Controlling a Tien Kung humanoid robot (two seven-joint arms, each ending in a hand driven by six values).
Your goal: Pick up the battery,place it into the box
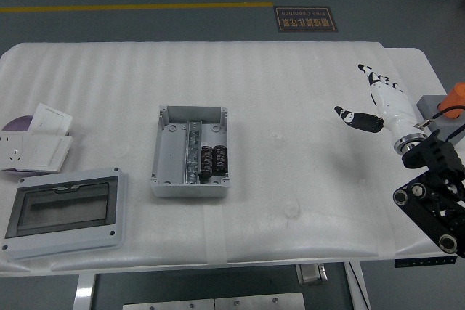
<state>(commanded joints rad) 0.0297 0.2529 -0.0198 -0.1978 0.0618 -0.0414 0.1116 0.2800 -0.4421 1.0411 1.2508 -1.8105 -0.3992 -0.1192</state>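
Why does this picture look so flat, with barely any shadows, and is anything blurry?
Head view: soft, even overhead light; the box and right hand cast only faint shadows on the white table. The box and batteries look sharp; no strong glare or motion blur is evident.
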